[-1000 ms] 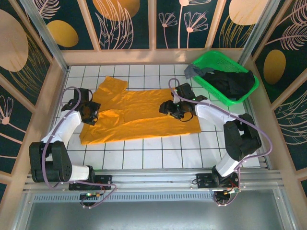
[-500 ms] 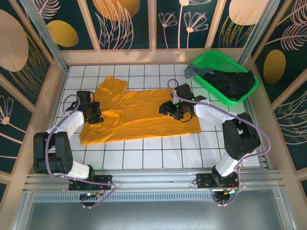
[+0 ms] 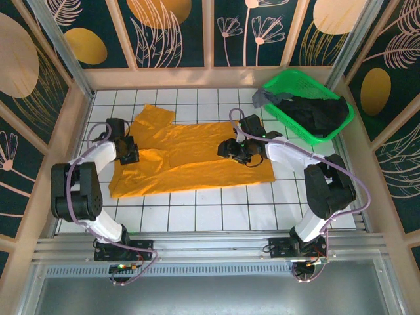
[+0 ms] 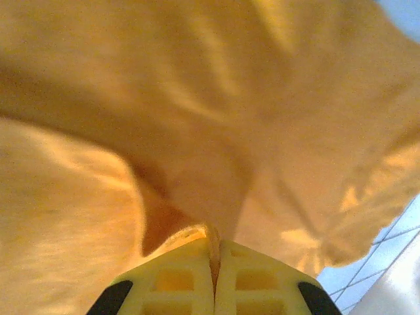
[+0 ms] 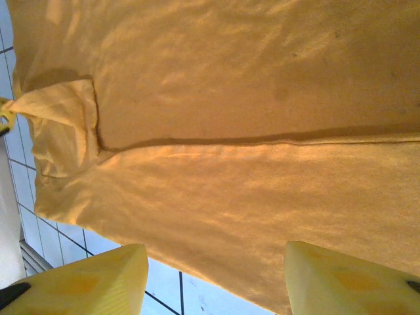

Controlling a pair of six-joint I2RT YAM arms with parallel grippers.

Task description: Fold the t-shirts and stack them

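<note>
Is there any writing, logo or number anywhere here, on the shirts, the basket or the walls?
None to read. The orange t-shirt is plain, no print or tag showing. The green basket and the dark shirts in it bear no label. The wall panels carry only leaf and flower drawings, no letters.

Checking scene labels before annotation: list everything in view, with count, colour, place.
orange t-shirt: 1, mustard-orange, spread on the table, left of centre
black t-shirt: 1, black, bunched in the basket
grey t-shirt: 1, grey, at the basket's left end
basket: 1, green, far right corner
table: 1, white tiles
left gripper: 1, yellow fingers, shut on the orange t-shirt's left edge
right gripper: 1, yellow fingers, open over its right part
</note>
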